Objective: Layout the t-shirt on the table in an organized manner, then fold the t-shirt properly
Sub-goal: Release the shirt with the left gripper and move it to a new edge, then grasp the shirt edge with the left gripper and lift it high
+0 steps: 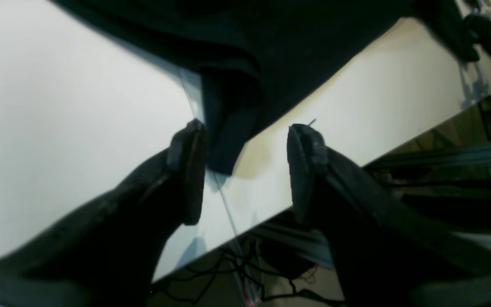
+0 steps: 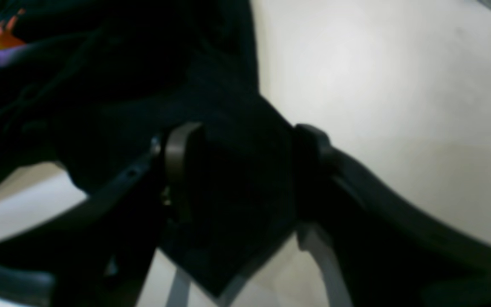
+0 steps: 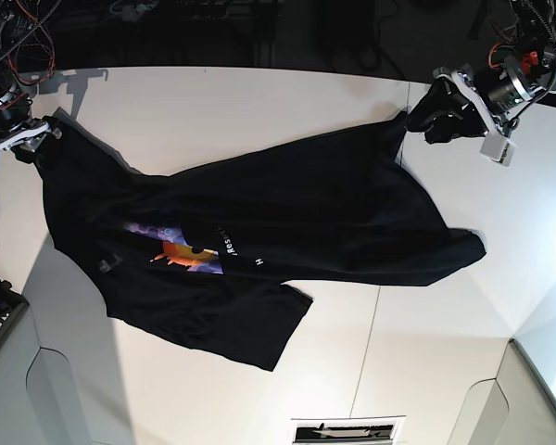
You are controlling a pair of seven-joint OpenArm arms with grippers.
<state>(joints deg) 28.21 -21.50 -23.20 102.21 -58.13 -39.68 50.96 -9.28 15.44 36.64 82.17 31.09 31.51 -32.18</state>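
**Shirt stretched between my two grippers**

White table [image 3: 259, 102] spreads broad under me, thin seams crossing it. Near its front edge lies the t-shirt [image 3: 287, 209], black and rumpled, with orange and purple print showing on its lower fold. My left gripper [image 1: 245, 170] stands with jaws apart, a corner of cloth lying between them beside one pad, not pinched. My right gripper [image 2: 239, 170] has dark cloth filling the gap between its jaws; whether it clamps, I cannot tell.
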